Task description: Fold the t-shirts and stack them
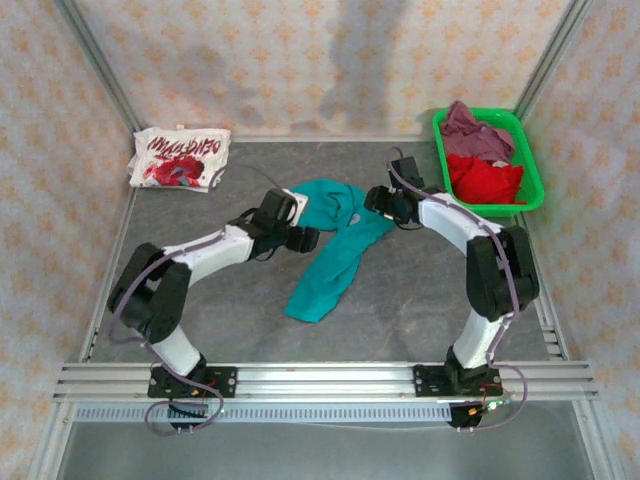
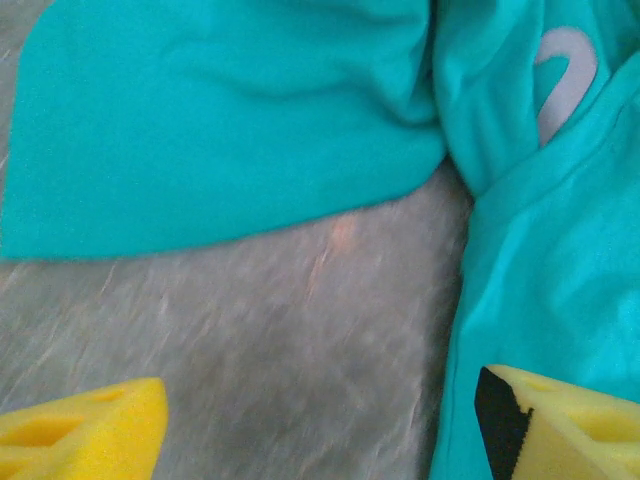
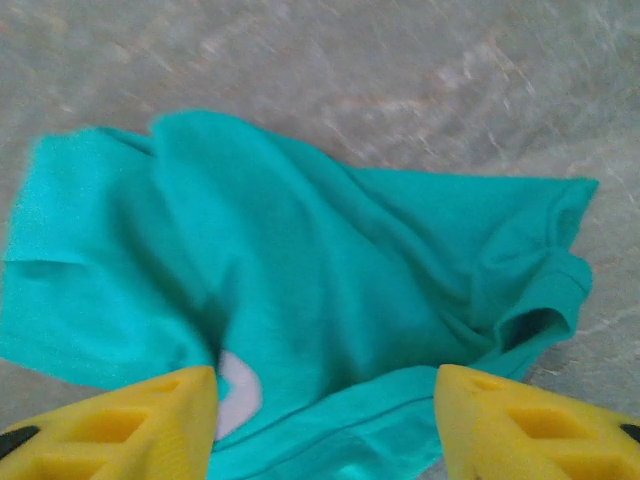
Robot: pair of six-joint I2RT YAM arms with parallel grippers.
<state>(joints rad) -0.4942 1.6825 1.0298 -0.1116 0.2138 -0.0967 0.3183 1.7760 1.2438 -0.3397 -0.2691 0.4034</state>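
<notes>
spreading the teal shirt (image 1: 335, 240) flat comes first, i judge: it lies bunched on the table (image 1: 420, 300), so each side should pinch a single outer edge and draw apart. left gripper (image 2: 310, 430) hovers with jaws wide over table and cloth, holding nothing; right gripper (image 3: 325, 425) stands partly open above the shirt, also empty.

One teal tee (image 1: 330, 250), one white tee (image 1: 180, 158), one red tee (image 1: 483, 180), one mauve tee (image 1: 472, 128), one green basket (image 1: 505, 208), two arms (image 1: 200, 255) (image 1: 470, 235)
</notes>
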